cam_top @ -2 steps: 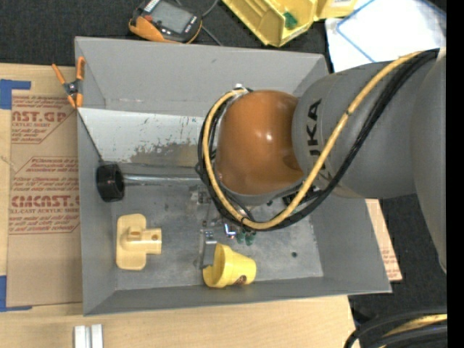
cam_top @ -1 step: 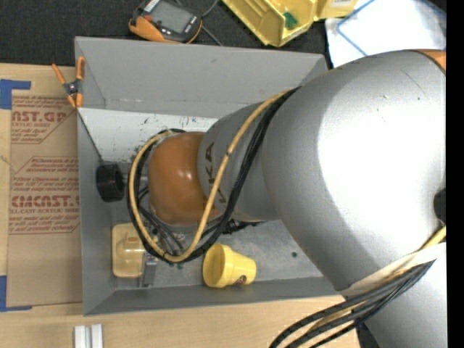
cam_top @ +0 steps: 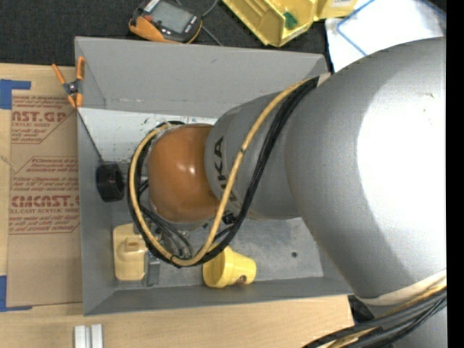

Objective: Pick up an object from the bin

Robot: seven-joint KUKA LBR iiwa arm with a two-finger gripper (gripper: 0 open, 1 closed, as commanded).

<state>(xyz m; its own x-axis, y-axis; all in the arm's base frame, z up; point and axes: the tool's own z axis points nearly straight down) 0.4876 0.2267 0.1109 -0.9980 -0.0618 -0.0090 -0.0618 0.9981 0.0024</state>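
Grey metal bin [cam_top: 196, 71] sits on a light wooden surface. Behind it are a yellow box [cam_top: 272, 6] and an orange-and-black handheld unit [cam_top: 165, 20] w/ a cable. The bin floor is bare grey, w/ scuffs and dark specks toward the rear left.

The arm [cam_top: 377, 158] comes in from the right and covers most of the bin. Its orange cover [cam_top: 181, 172], ringed by black and yellow cables [cam_top: 243, 187], hangs over the left-centre. Jaws are hidden under the cover, so can't tell if they're spread, pressed together or pinching anything, nor which thing they're over.

Nearest things:
- Pale yellow block [cam_top: 129, 256] in the front-left corner, partly under the cables, w/ a raised knob on top. Long axis runs front-to-back.
- Yellow cup-shaped thing [cam_top: 230, 269] at the front wall, on its side. Long axis runs approx. along that wall.
- Black round thing [cam_top: 109, 181] against the left wall, apart from both.
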